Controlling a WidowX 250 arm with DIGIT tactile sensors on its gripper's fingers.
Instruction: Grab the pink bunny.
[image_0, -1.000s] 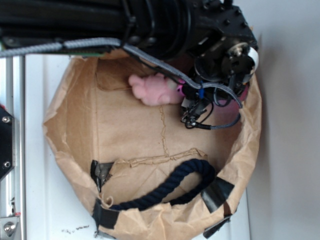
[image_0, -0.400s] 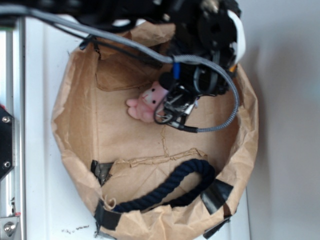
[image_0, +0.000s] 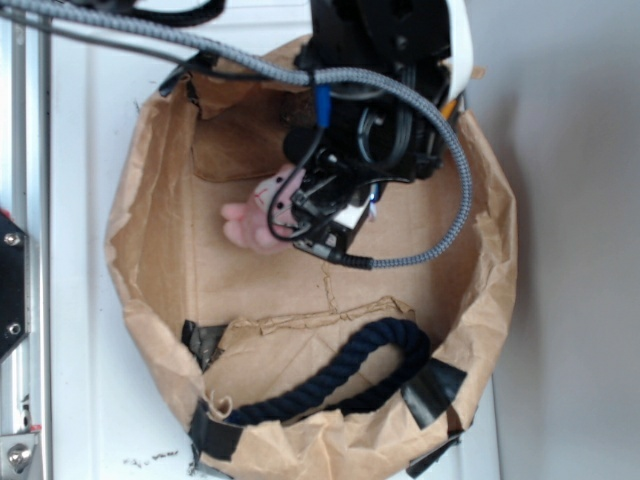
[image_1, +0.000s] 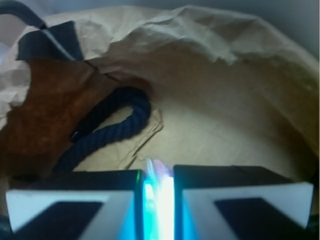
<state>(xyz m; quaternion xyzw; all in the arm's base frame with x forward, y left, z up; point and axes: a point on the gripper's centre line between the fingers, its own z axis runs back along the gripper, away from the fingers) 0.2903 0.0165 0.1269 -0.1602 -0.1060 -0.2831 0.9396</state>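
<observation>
Item: small fluffy pink plush bunny (image_0: 255, 222), left of centre in the exterior view, inside the crumpled brown paper bag (image_0: 150, 250). Likely light, soft, compressible, not fragile; best pinched across the body.

Black gripper (image_0: 305, 205): jaws nearly closed, a thin pale sliver of plush (image_1: 159, 195) pinched between them in the wrist view. Appears gripped.

Dark navy rope (image_0: 340, 375): lower bag, well apart.

The pink bunny (image_0: 252, 222) is soft pink with a paler face; the gripper (image_0: 318, 215) is black, its fingers (image_1: 70, 207) black with white edges; the paper bag (image_0: 150, 260) is crumpled tan, patched with black tape (image_0: 432, 388); the rope (image_0: 340, 370) is dark navy; the braided cable (image_0: 455, 190) is speckled grey.
</observation>
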